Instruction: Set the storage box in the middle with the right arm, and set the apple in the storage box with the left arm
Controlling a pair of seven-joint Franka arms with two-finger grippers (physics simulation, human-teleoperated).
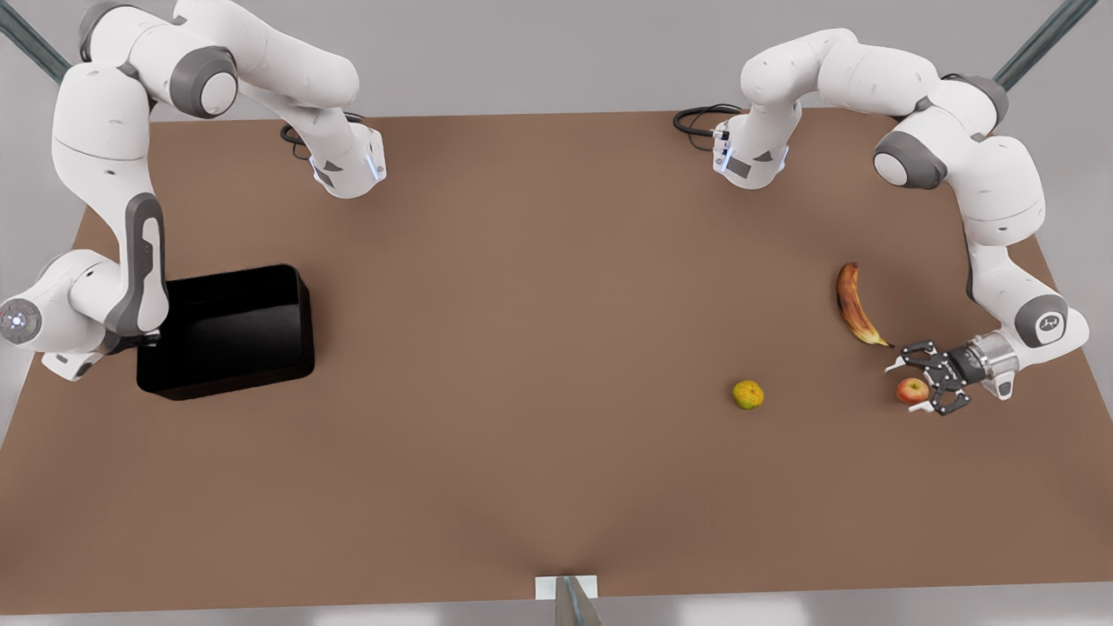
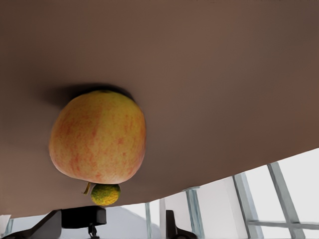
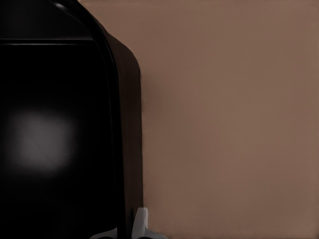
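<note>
Brown table [image 1: 539, 348] under soft light; grey wall [image 1: 539, 52] behind; window panes [image 2: 279, 199] nearby.

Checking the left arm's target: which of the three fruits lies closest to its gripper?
The apple, red blushing to yellow, sits between the open fingers of the left gripper. The yellow-green fruit and the browned banana lie farther off.

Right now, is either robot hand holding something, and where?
Yes. The left gripper is open around the apple. The right gripper is holding the black box by its wall.
</note>
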